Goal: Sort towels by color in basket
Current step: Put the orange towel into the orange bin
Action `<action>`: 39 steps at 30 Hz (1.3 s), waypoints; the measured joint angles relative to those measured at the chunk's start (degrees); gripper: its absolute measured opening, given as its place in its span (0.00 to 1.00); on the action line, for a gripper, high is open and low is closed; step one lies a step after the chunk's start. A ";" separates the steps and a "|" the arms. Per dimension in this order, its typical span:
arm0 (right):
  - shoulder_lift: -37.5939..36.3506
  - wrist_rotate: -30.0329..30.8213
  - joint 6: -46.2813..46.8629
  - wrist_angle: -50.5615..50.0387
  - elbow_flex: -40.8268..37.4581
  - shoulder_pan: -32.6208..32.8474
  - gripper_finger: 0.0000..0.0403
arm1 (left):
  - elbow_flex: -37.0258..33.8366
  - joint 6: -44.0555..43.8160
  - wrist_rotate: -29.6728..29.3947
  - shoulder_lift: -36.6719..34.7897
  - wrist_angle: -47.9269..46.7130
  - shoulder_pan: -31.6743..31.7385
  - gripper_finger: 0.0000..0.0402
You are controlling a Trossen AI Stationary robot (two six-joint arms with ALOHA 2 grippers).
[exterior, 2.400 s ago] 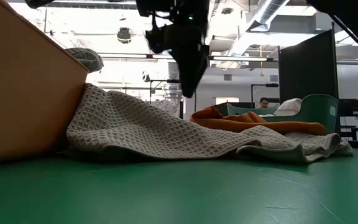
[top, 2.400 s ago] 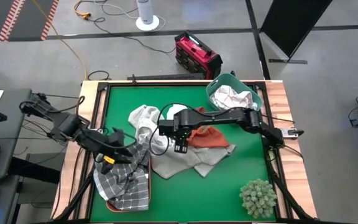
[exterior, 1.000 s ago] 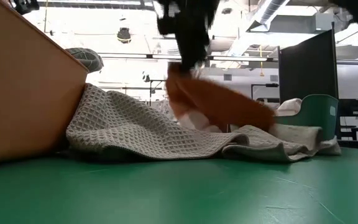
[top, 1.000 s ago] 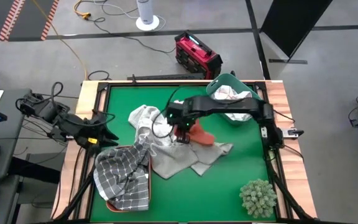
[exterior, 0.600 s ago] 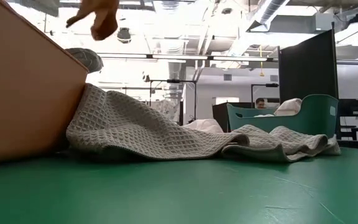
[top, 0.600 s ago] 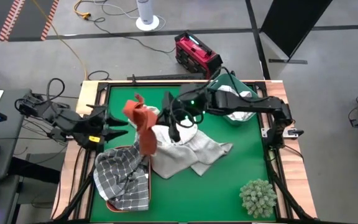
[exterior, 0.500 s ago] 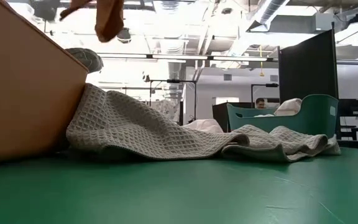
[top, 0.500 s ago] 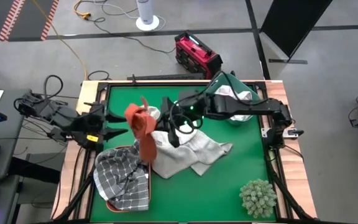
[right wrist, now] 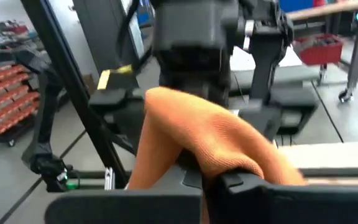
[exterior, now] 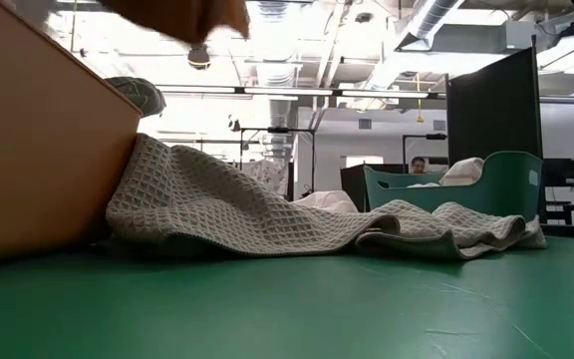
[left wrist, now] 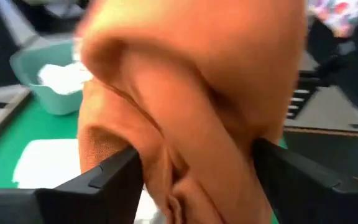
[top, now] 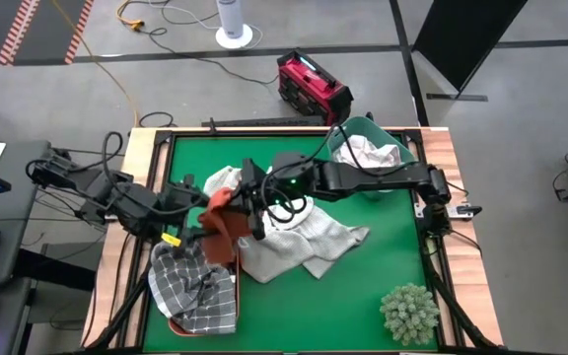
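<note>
A rust-orange towel hangs in the air over the table's left half, above the rim of a brown basket. My right gripper reaches level across the table from the right and is shut on it. My left gripper comes from the left and stands open, one finger on either side of the towel. A grey checked towel lies in the brown basket. A grey waffle towel is spread on the green table, with a white towel at its far left. My right gripper is shut on a bunched upper fold of the orange towel, which humps over the fingertips and hides the pinch. The fingers lie level and point toward the table's left. The towel hangs slack below them, clear of the table. My left gripper's open fingers flank the hanging towel; I cannot tell whether they touch it.
A teal basket with white towels stands at the far right. A spiky pale-green plant ball sits at the near right. The waffle towel leans up against the brown basket's wall in the low view. Bare green table lies near the front.
My right gripper has lifted the orange towel off the grey waffle towel at the table's middle and swung it up and toward the left edge, tipping from pointing down to level. My left gripper has moved up and toward the table's far side, and the towel now hangs between its fingers.
</note>
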 joint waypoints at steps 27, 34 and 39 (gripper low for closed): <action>-7.25 1.32 3.02 -20.64 0.32 0.01 0.61 | 5.96 -13.14 29.21 -7.84 -13.77 1.83 0.01; -8.44 11.20 5.31 -31.42 0.32 -2.50 0.68 | -0.10 -16.02 37.06 -7.51 -18.43 0.49 0.01; -8.44 13.22 8.01 -33.51 0.32 -2.61 0.68 | -12.00 -19.29 36.50 -7.92 -17.46 -1.06 0.01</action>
